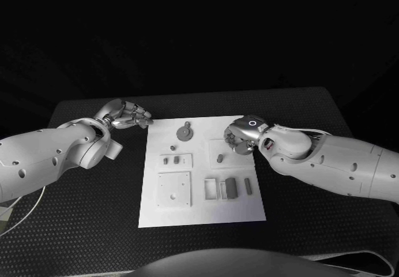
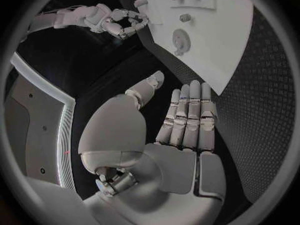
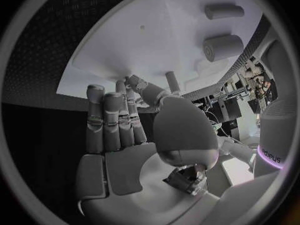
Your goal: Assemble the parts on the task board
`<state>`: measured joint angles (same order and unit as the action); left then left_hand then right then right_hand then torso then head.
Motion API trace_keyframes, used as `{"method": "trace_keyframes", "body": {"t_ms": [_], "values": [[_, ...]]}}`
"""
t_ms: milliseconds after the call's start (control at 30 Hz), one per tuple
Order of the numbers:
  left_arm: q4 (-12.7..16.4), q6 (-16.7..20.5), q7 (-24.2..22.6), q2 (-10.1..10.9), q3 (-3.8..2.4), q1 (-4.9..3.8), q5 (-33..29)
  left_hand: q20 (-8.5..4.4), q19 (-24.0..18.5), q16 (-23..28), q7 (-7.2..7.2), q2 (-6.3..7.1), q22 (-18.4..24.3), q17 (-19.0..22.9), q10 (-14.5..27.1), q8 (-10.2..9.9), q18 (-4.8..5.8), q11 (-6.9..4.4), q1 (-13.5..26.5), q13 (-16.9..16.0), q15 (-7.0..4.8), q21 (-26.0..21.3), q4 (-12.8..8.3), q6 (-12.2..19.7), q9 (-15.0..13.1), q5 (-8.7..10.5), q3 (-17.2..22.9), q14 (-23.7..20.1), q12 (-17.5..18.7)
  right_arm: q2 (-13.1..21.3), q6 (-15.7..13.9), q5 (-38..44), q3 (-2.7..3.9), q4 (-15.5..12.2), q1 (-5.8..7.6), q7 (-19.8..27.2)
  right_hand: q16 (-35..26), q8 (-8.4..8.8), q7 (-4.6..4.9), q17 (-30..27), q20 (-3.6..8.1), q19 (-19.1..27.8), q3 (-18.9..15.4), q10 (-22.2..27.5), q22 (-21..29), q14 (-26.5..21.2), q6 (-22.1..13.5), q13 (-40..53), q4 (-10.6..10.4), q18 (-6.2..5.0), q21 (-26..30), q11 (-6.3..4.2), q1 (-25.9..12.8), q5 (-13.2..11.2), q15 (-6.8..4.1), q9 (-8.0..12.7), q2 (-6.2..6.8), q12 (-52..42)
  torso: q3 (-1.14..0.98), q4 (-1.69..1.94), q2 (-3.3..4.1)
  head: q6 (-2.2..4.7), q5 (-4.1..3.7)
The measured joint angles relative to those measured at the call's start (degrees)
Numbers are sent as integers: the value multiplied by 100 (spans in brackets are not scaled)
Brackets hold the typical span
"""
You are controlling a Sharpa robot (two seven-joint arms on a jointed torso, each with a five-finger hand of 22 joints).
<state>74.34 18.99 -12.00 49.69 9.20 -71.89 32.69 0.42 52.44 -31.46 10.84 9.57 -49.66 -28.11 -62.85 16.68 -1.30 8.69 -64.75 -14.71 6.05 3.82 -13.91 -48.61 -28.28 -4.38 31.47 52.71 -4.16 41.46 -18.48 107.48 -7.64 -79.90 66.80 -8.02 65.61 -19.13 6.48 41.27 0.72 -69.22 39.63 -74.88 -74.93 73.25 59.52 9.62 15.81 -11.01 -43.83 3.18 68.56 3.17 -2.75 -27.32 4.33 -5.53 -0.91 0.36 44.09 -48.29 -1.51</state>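
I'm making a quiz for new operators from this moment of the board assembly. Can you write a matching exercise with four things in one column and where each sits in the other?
Things:
1. left hand
2. right hand
3. round disc
4. large square plate

Places:
A. on the near left part of the white board
B. over the board's right edge
C. off the board, by its far left corner
D. on the far part of the board, between the two hands

Pairs: 1-C, 2-B, 3-D, 4-A

Head: looking steeply down over the counter (image 1: pixel 100 242) and white board (image 1: pixel 203 213).
Wrists: sitting close behind each hand, both facing that same board (image 2: pixel 231 40).
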Motion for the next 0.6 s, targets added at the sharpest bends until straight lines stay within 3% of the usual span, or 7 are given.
{"method": "trace_keyframes", "body": {"t_ms": [600], "values": [[-41, -8, 1, -2, 0, 0, 0, 0, 0, 23, 0, 0, 12, -17, 0, 0, 0, 0, 0, 4, 0, 0, 0, 0, 0, 0, 0, 0, 0, 140, -104, -4, 33, -205, 0, -26, 0, -23, -19, 17, 7, -32, 15, -50, 1, 4, 18, 0, 16, 0, 0, -10, -38, -6, -2, -8, 38, -25, -2, 1, -1, -2, 15]]}}
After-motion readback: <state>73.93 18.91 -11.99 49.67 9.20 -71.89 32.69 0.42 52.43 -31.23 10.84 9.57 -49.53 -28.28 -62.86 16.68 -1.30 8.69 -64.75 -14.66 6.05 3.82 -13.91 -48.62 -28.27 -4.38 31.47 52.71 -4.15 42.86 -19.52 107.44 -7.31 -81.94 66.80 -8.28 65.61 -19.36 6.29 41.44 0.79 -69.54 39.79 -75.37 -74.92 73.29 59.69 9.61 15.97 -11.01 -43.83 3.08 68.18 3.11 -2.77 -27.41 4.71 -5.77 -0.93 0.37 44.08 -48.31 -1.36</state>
